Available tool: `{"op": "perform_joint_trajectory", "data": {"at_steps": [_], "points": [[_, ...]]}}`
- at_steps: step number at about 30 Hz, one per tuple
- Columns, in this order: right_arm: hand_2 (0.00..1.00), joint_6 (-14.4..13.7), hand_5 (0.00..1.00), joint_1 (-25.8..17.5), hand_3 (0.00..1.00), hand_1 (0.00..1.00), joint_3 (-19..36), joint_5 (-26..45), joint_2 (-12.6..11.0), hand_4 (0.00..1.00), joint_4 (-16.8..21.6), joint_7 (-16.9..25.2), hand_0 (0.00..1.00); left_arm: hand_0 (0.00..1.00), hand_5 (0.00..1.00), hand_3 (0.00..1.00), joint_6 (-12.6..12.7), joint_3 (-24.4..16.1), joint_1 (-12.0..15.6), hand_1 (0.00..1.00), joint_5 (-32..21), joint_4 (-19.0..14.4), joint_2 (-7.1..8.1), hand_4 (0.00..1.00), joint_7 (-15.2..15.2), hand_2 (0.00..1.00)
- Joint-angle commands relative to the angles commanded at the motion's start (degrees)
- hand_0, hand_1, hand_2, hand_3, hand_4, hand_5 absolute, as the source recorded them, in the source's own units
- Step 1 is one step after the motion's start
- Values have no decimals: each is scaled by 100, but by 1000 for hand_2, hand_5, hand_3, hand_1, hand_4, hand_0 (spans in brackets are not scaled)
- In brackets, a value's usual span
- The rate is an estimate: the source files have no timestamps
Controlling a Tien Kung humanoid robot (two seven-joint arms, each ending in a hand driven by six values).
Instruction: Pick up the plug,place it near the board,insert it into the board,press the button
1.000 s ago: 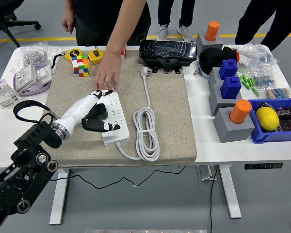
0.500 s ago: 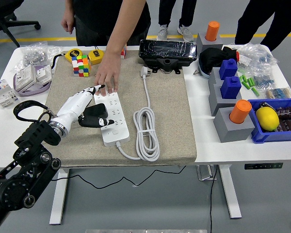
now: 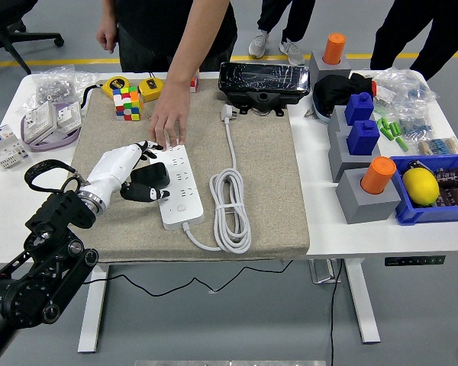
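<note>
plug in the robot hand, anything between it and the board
Nothing visible. The left robot hand holds the black plug at the board's left edge. A person's hand presses on the board's far end, clear of the plug.

A white bench (image 3: pixel 366 236) carries a tan mat (image 3: pixel 267 191) across its middle. On bare bench at upper left lie plastic bags (image 3: pixel 49 80) and a breaker (image 3: pixel 4 145); at right, grey blocks (image 3: pixel 366 200) and a blue bin (image 3: pixel 443 212).
</note>
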Motion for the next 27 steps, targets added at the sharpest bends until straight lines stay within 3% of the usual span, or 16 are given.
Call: {"op": "perform_joint_trajectory", "data": {"at_steps": [11, 16, 17, 23, 24, 27], "points": [[709, -3, 996, -9, 755, 694, 13, -15, -3, 998, 0, -11, 782, 633, 225, 767, -79, 15, -106, 708, 157, 335, -71, 998, 23, 704], [709, -6, 996, -9, 755, 694, 11, -20, -4, 998, 0, -18, 782, 633, 225, 767, 17, 35, -123, 708, 180, 428, -88, 998, 17, 704], [709, -8, 997, -8, 755, 694, 15, -24, -4, 998, 0, -21, 782, 578, 232, 689, 45, 36, -128, 691, 186, 440, -90, 998, 14, 636], [709, -21, 997, -8, 755, 694, 14, -28, -6, 998, 0, -25, 782, 578, 232, 689, 180, 50, -142, 691, 234, 463, -88, 998, 15, 636], [708, -23, 996, -9, 755, 694, 14, -30, -5, 998, 0, -26, 782, 460, 228, 567, 186, 55, -147, 636, 237, 479, -91, 966, 20, 573], [708, -25, 996, -13, 755, 694, 6, -28, -3, 998, 0, -26, 782, 460, 228, 567, 214, 69, -148, 636, 223, 515, -97, 966, 18, 573]]}}
